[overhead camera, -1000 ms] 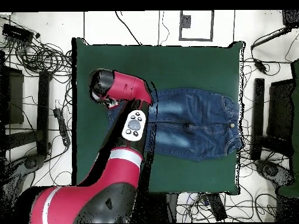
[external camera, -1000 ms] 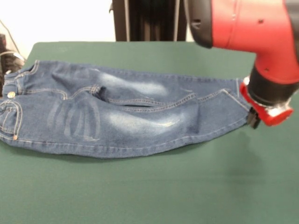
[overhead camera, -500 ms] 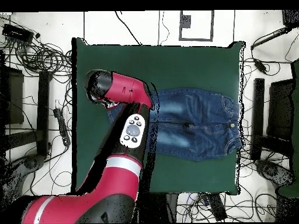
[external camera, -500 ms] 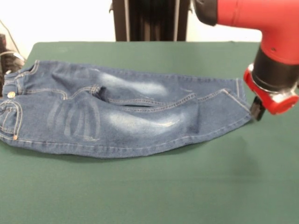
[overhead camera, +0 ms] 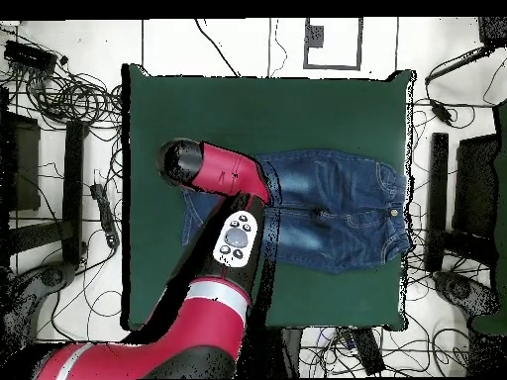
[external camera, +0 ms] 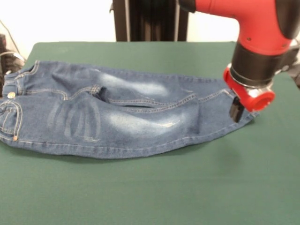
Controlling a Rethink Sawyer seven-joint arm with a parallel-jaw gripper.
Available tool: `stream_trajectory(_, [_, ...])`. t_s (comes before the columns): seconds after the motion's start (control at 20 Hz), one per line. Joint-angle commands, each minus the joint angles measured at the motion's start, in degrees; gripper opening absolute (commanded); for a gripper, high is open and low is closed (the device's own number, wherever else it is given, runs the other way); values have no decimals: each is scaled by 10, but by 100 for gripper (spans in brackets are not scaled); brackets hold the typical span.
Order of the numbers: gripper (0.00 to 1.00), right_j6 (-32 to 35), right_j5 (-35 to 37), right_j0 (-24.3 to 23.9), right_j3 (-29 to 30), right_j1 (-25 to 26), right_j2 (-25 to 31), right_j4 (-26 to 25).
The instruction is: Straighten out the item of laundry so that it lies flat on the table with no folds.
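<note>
The blue denim jeans (external camera: 117, 115) lie spread across the green table (external camera: 140, 192), waistband at the left and leg ends at the right. The two legs lie against each other, with a raised seam crease along the middle. My gripper (external camera: 236, 110) hangs under the red wrist, low over the leg hems at the jeans' right end. I cannot see whether it touches the cloth. In the overhead view the jeans (overhead camera: 332, 208) lie right of the table's (overhead camera: 297, 109) middle. There the arm's end (overhead camera: 188, 163) covers the gripper and the upper leg's end.
The black pedestal (external camera: 150, 18) stands behind the table's far edge. Cables and a dark device (external camera: 7, 58) sit off the left corner. In the overhead view, cables (overhead camera: 69, 89) and stands (overhead camera: 436, 198) ring the table. The jeans' waistband reaches close to the table's right edge.
The arm has swung left in the front view. It went from just beyond the leg hems to over them, and slightly higher. The jeans have not visibly moved.
</note>
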Motion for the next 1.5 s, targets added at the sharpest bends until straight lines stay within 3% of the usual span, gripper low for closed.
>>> stream_trajectory(0.05, [0, -3, -33, -12, 96, 20, 89, -22])
stream_trajectory(0.6, [0, 23, -90, 1, 109, 45, 107, -35])
stream_trajectory(1.0, [0, 0, -99, -13, 54, 99, 119, -46])
stream_trajectory(1.15, [0, 8, -132, -8, 38, 122, 105, -52])
stream_trajectory(1.3, [0, 7, -154, -13, 32, 133, 106, -58])
stream_trajectory(1.5, [0, 29, -130, -11, 24, 129, 105, -47])
